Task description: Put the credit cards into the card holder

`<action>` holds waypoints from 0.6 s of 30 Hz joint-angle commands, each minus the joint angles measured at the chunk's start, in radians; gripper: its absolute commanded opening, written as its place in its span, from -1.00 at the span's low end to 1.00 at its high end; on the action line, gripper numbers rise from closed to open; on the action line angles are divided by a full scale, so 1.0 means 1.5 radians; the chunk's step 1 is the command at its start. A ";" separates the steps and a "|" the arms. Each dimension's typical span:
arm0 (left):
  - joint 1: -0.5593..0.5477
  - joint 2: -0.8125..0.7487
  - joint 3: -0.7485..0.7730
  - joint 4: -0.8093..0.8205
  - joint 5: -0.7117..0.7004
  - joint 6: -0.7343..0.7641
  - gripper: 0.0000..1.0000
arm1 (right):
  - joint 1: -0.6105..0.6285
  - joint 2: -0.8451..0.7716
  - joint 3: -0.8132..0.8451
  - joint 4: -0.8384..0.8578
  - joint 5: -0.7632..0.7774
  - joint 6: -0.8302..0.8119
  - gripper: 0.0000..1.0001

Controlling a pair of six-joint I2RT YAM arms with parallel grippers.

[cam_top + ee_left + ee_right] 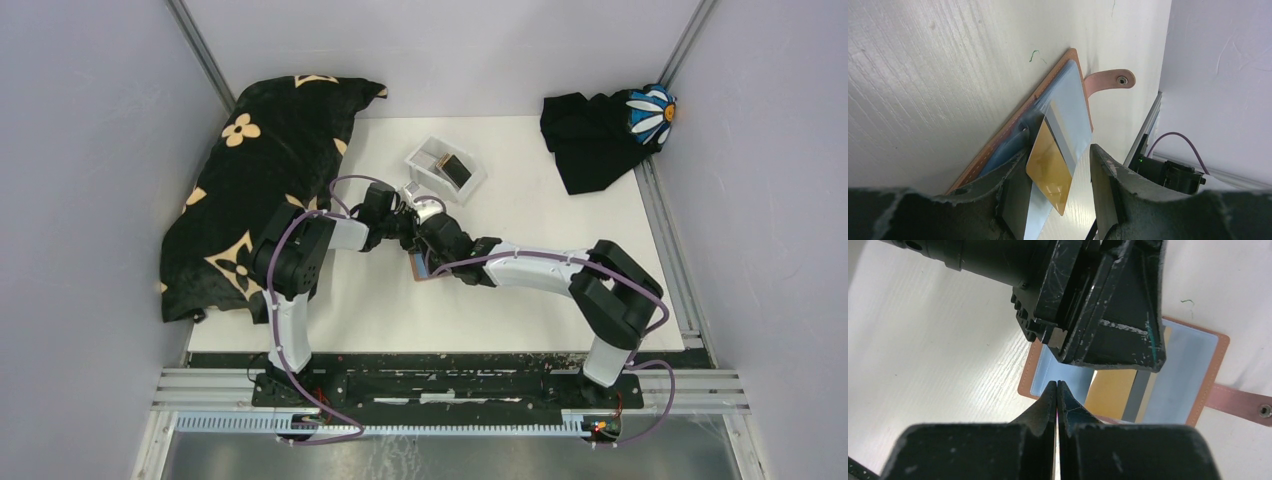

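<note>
on the white table, mid-frame in the top view, the tan-brown leather card holder lies open (snap strap out sideways). the left gripper has its jaws either side of a gold-yellow plastic credit card leaning on the holder's pocket, grip unclear. the right gripper has its tips pressed together at the holder's edge.

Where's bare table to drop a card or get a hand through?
Free: table right of the tray, bordered by the black cloth and right arm; also the near strip between it and the left arm. Crowded: centre, where left gripper and right gripper meet over the holder, tray just behind, floral cloth along the left edge.
</note>
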 commanded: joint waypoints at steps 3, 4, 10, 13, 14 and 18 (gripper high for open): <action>-0.010 0.038 0.000 -0.029 -0.047 0.008 0.06 | 0.009 0.038 0.035 0.028 0.034 -0.028 -0.98; -0.010 0.039 0.000 -0.029 -0.046 0.006 0.06 | 0.011 0.043 0.035 0.032 0.043 -0.035 -0.98; -0.010 0.043 0.002 -0.028 -0.044 0.006 0.05 | 0.019 0.074 0.035 0.066 0.089 -0.082 -0.98; -0.010 0.047 0.002 -0.025 -0.041 0.006 0.04 | 0.021 0.081 0.037 0.074 0.110 -0.101 -0.98; -0.010 0.048 0.002 -0.025 -0.042 0.005 0.04 | 0.021 0.082 0.038 0.074 0.119 -0.107 -0.98; -0.009 0.050 0.002 -0.023 -0.041 0.006 0.04 | 0.021 0.085 0.036 0.079 0.155 -0.123 -0.98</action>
